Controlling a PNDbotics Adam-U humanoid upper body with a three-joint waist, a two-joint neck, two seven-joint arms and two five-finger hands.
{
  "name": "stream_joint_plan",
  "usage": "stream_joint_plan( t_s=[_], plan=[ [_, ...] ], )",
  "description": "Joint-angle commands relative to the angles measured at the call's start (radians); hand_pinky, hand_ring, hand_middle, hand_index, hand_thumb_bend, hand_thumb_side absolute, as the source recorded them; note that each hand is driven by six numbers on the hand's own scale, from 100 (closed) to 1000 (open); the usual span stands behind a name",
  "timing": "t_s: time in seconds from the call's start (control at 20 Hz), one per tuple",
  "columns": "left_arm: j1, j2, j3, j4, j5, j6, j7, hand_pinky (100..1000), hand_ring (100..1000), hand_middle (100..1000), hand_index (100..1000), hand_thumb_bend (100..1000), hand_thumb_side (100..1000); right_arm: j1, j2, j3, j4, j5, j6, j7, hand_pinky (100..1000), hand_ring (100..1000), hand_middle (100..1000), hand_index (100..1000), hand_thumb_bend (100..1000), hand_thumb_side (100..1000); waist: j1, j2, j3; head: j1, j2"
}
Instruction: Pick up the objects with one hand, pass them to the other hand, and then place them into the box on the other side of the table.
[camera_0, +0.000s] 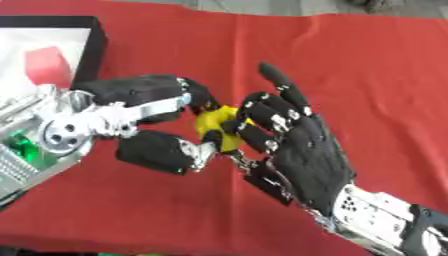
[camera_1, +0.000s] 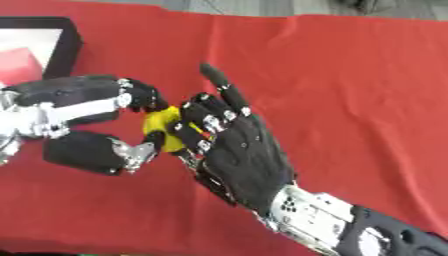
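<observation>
A small yellow object hangs above the red cloth at the centre, between my two hands. My left hand comes in from the left, its fingers and thumb curled round the object's left side. My right hand rises from the lower right; several of its fingers curl onto the object's right side while one finger points up and to the left. Most of the object is hidden by the fingers. A black-rimmed box with a white floor stands at the upper left, holding a red block.
A red cloth covers the table, bare to the right and at the far side. Something green shows at the left edge behind my left wrist. The table's far edge runs along the top.
</observation>
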Motion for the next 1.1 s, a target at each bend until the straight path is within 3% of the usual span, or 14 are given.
stream_joint_plan(
  t_s=[0.05,0.35,0.9,1.1],
  plan=[
    [-0.014,0.001,0.007,-0.013,0.029,0.007,-0.003,808,753,658,743,100,582,-0.010,-0.018,-0.008,-0.018,0.004,-0.008,-0.005,927,586,455,497,166,100,0.003,-0.017,0.001,0.004,0.006],
    [-0.027,-0.014,-0.004,-0.013,0.005,0.056,-0.009,757,643,499,573,100,251,-0.011,-0.017,-0.010,-0.018,0.007,-0.017,-0.015,923,587,455,499,164,100,0.003,-0.015,0.001,0.005,0.007],
    [-0.028,-0.032,-0.013,-0.013,-0.078,0.106,0.049,683,546,387,423,100,258,-0.004,-0.017,-0.008,-0.018,0.036,0.003,-0.014,851,622,516,591,130,100,0.004,-0.016,-0.002,0.004,0.004],
    [-0.022,-0.032,-0.014,-0.013,-0.073,0.116,0.080,671,534,368,374,100,254,-0.002,-0.016,-0.007,-0.018,0.048,0.013,-0.014,839,654,551,636,211,100,0.003,-0.016,-0.003,0.004,0.002]
  ],
)
